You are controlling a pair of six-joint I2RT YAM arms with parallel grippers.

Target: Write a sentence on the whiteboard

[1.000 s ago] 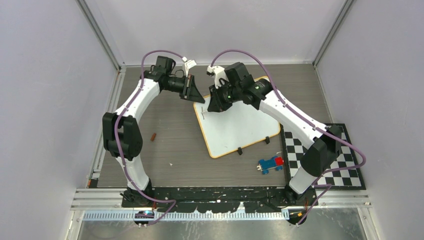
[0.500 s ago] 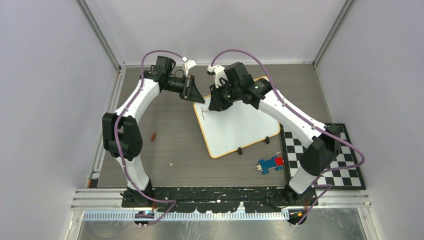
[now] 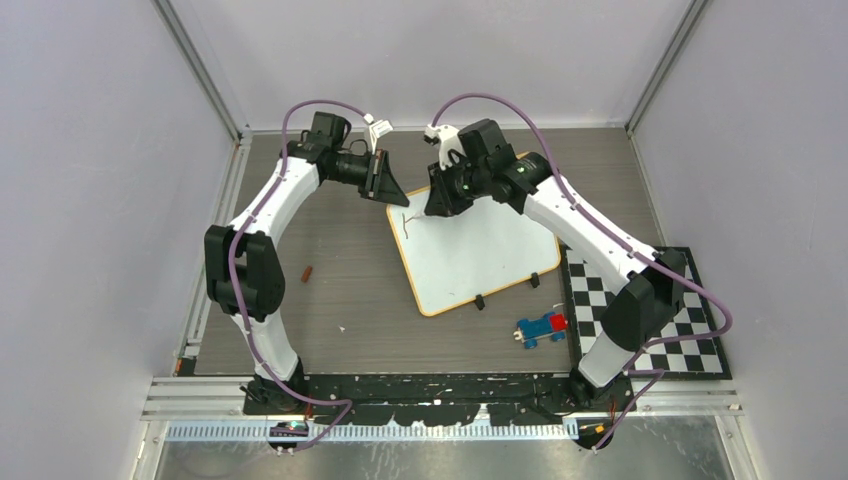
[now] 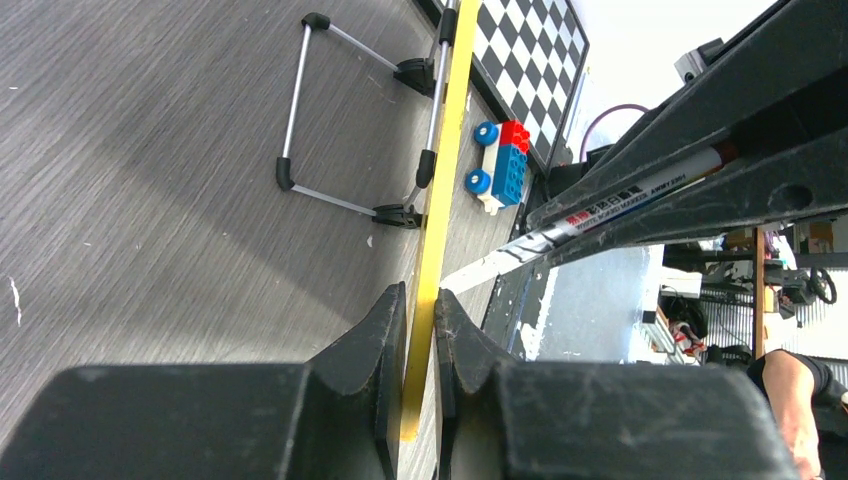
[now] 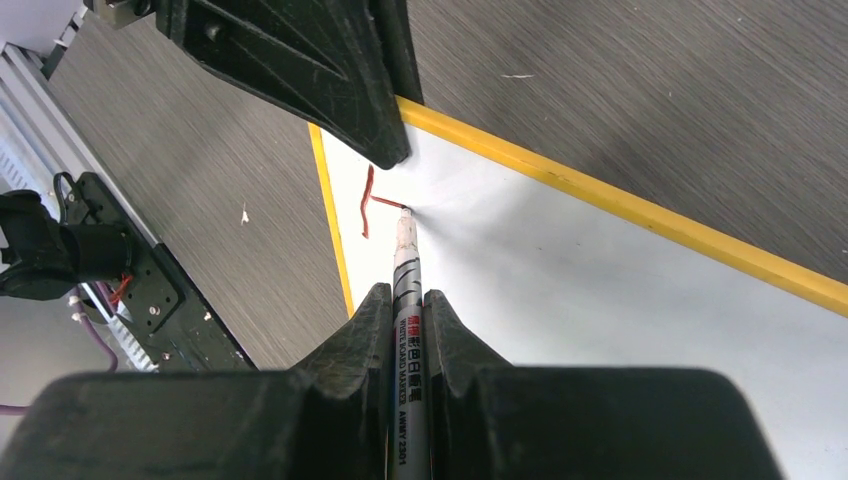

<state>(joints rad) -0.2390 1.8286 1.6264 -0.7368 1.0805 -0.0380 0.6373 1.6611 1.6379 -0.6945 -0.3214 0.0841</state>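
Your right fingers [image 5: 360,330] are clenched on the marker [image 5: 405,250]. They grip it low on the barrel, and the tip pokes out past them. The tip touches the whiteboard [image 5: 560,270] at the end of a small red mark [image 5: 367,205] near the board's corner. Your left fingers [image 4: 378,330] are pinched on the yellow rim [image 4: 441,170] at that same corner.

The board sits on the tabletop [image 3: 340,290] between your two arms. Thin wire legs [image 4: 300,110] are clipped to its rim.

The marker is thin, hard and smooth, so it may slip or twist if you push hard. A grip close to the tip is best, with a soft press. The board looks light and flat, and it may slide or wobble on those legs. The rim is the good place to hold it steady.

Only the first little strokes are there, so most of the sentence is not yet written. A toy car [image 3: 540,327] and a checkered mat [image 3: 650,300] lie side by side on the right.
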